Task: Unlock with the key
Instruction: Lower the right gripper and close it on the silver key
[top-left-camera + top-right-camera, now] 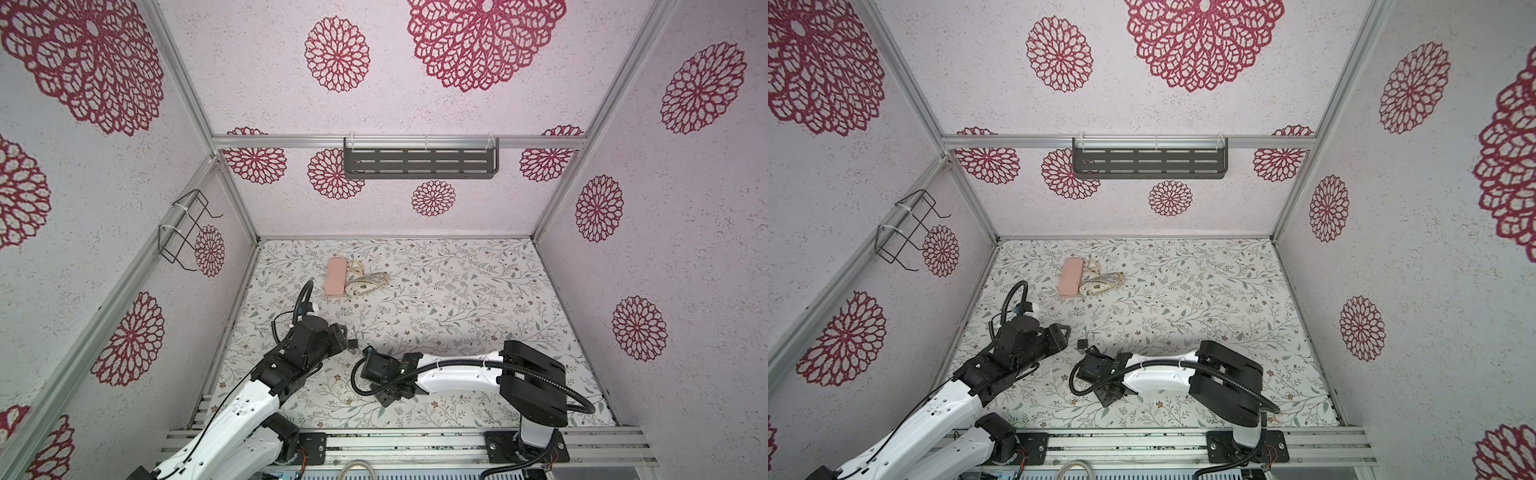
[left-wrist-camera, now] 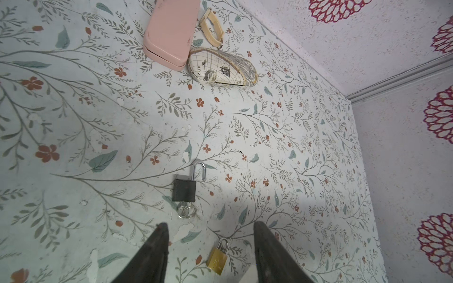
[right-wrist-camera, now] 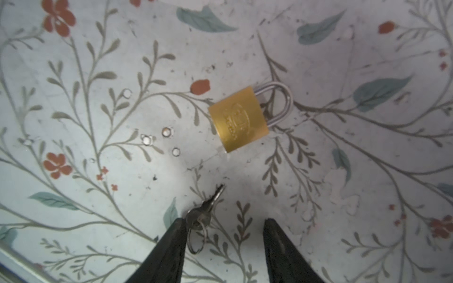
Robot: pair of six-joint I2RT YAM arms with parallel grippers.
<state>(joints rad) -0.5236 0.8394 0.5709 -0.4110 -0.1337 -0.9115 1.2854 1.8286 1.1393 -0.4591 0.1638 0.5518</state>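
Seemingly set to pinch it, the right jaws stand wide and empty with the key point(image 3: 207, 207) just inside one tip, the shut brass lock point(image 3: 239, 118) close ahead; the left jaws, also wide, hang clear before the open black lock point(image 2: 185, 190).

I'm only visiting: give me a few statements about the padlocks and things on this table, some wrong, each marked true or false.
1. The black padlock has its shackle swung open. True.
2. The brass padlock is open too. False: its shackle is shut.
3. A key sits in the brass padlock. False: it lies apart from it, by the right gripper.
4. The pink case lies beside a map-printed object. True.
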